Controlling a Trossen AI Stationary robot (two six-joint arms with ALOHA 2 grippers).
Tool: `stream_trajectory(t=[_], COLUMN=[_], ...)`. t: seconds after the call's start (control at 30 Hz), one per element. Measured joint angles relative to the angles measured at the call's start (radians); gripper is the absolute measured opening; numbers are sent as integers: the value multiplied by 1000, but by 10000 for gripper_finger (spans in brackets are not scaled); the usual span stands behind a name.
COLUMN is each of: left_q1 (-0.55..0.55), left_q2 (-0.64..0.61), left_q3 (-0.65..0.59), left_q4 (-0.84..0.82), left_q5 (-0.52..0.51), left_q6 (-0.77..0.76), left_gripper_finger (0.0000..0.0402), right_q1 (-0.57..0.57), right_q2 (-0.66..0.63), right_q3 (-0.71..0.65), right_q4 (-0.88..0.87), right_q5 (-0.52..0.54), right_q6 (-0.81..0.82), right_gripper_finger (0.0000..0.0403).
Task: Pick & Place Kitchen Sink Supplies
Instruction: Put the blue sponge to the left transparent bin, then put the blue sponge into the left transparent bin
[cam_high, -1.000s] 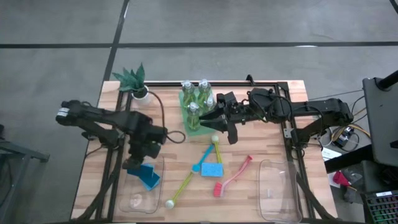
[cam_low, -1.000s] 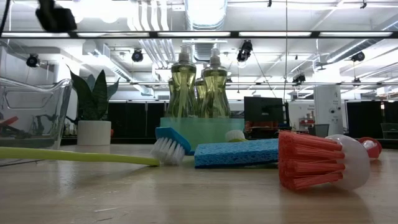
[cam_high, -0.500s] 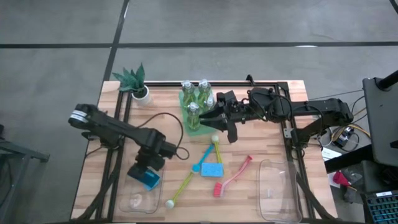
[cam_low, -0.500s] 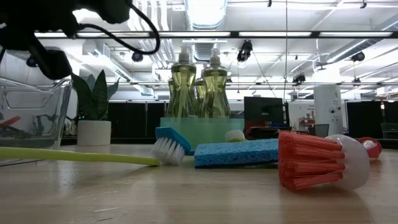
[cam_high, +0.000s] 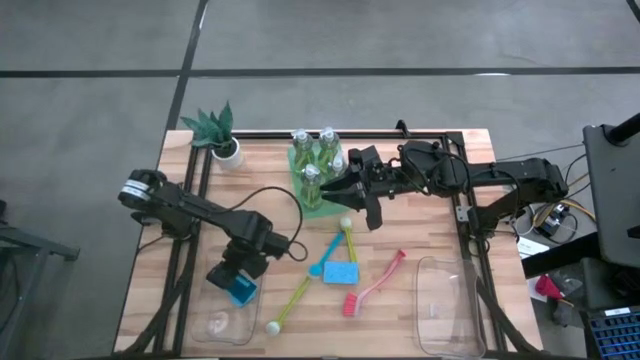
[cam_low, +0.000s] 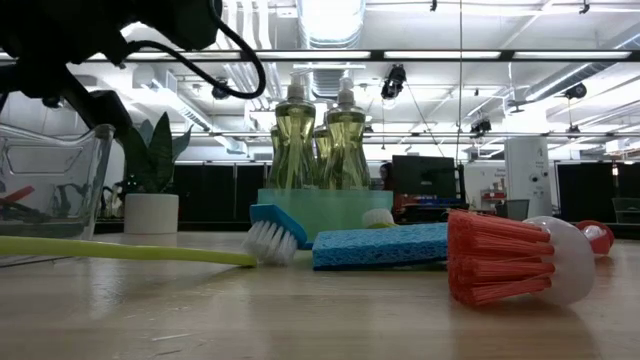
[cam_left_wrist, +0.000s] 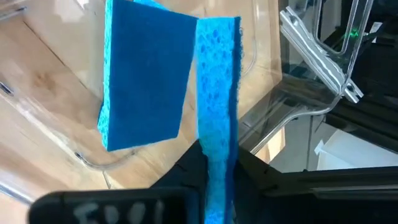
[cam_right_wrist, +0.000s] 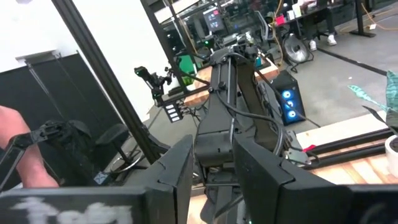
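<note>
My left gripper (cam_high: 238, 280) hangs over the clear left bin (cam_high: 215, 318) and is shut on a blue sponge (cam_left_wrist: 217, 106). A second blue sponge (cam_left_wrist: 146, 74) sits in the bin just beyond it. My right gripper (cam_high: 346, 196) waits, open, beside the green tray (cam_high: 312, 203) that holds the bottles of yellow-green liquid (cam_high: 316, 152). On the table lie a third blue sponge (cam_high: 340, 271), a red brush (cam_high: 375, 285), a blue brush (cam_high: 328, 256) and two yellow-green brushes (cam_high: 293, 301). My left gripper pinches the blue sponge across its thin sides, near one end (cam_left_wrist: 217, 163), between the two fingers. The fingers come from above, pointing down into the bin. The sponge stands on edge beyond the fingers; whether its far end touches the bin floor, I cannot tell.
A white-potted plant (cam_high: 222, 133) stands at the far left corner. A second clear bin (cam_high: 446, 308) sits at the near right. Black frame rails (cam_high: 462, 215) run along both table sides. In the low view the red brush head (cam_low: 500, 257) lies nearest.
My left arm has come down over the left bin, carrying the blue sponge lower into it. My right arm has kept still.
</note>
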Motion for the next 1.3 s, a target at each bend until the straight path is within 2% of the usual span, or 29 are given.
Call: stream_trajectory(t=[0.33, 0.5, 0.63, 0.77, 0.83, 0.97, 1.0, 1.3], left_q1=[0, 2, 3, 4, 4, 0, -7, -13], left_q2=[-2, -3, -3, -3, -3, -4, -4, 45], left_q3=[5, 48, 93, 129, 139, 136, 128, 57], left_q4=[-10, -53, -59, -125, -151, -176, -175, -150], left_q5=[1, -22, -19, 60, 117, 321, 345, 344], left_q6=[0, -39, -72, -90, -93, -140, -149, -148], left_gripper_finger=[164, 192, 194, 189, 184, 166, 161, 124], right_q1=[-1, -1, -1, -1, -1, -1, -1, -2], right_q2=[-1, -1, -1, -1, -1, -1, -1, -1], right_q3=[0, 0, 0, 0, 0, 0, 0, 0], right_q4=[2, 2, 2, 2, 2, -6, -8, -26], right_q5=[1, 1, 0, 0, 0, 0, 0, -2], right_q6=[-1, 0, 6, 11, 11, 8, 3, 2], right_gripper_finger=[111, 111, 111, 111, 111, 111, 111, 111])
